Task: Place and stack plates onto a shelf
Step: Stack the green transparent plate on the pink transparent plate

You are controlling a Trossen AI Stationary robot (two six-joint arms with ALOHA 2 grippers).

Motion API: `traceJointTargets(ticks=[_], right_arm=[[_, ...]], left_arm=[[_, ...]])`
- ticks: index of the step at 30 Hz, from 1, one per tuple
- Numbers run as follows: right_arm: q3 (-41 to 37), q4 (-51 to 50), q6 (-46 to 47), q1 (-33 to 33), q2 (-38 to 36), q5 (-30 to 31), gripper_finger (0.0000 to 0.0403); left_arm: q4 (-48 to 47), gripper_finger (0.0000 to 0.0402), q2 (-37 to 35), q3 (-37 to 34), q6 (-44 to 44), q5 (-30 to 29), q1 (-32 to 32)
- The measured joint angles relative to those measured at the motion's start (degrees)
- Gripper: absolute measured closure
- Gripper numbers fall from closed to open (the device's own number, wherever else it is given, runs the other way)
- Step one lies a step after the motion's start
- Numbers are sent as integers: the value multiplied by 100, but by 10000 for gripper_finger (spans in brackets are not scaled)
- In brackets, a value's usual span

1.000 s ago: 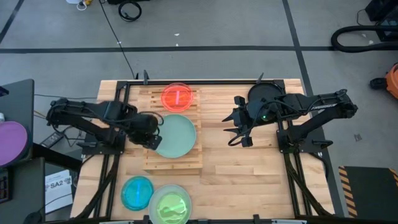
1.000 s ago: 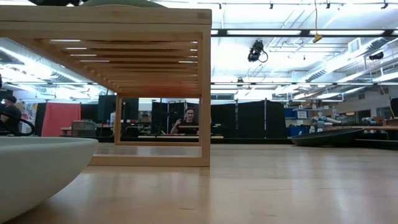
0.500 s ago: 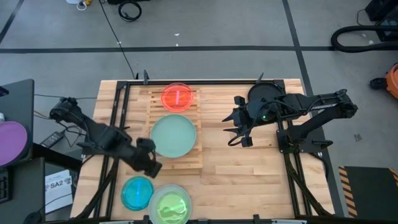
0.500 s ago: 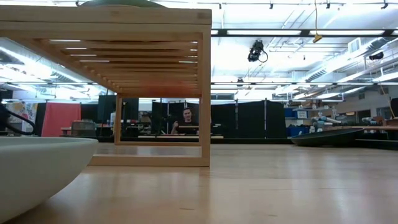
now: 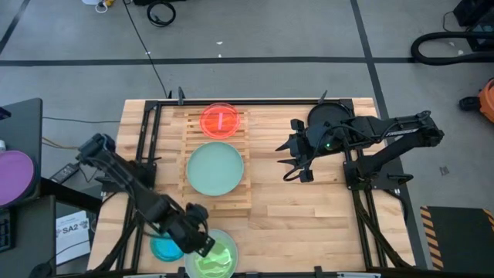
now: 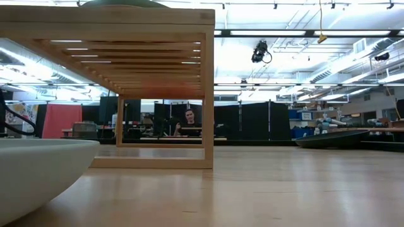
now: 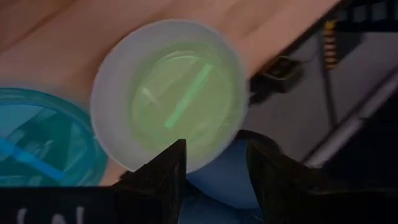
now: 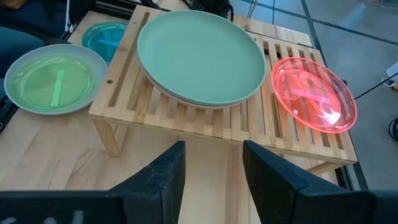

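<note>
A mint-green plate (image 5: 215, 168) lies flat on the light-wood shelf (image 5: 239, 202). Beyond it on the shelf sits a red plate (image 5: 221, 120). Near the table's front edge lie a blue plate (image 7: 37, 143) and a whitish plate (image 7: 112, 81) with a green one (image 7: 180, 99) inside it. My left gripper (image 5: 204, 245) is moving, part open, well above the whitish plate's rim, touching nothing. My right gripper (image 5: 297, 171) waits open over the table to the right of the shelf (image 8: 205, 121).
Bare plank tabletop (image 5: 309, 216) lies right of the shelf and under my right gripper. The low view shows the shelf's legs and slats (image 6: 158, 82) from the side and the whitish plate's rim (image 6: 31, 170). A purple disc (image 5: 15, 176) sits off the table to the left.
My left gripper has swung from beside the mint-green plate on the shelf toward the table's near edge and sunk a little, ending over the whitish plate. It stays open. The mint-green plate rests on the shelf as before.
</note>
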Motion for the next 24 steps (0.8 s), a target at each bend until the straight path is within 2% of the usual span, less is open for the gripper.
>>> traceJointTargets(ticks=[12, 24], right_arm=[[0, -2, 0, -1, 0, 0, 237], [0, -7, 0, 0, 0, 0, 237]], left_arm=[[-27, 230, 1115, -2, -2, 181, -295], [-234, 230, 1216, 1, 226, -249, -274]])
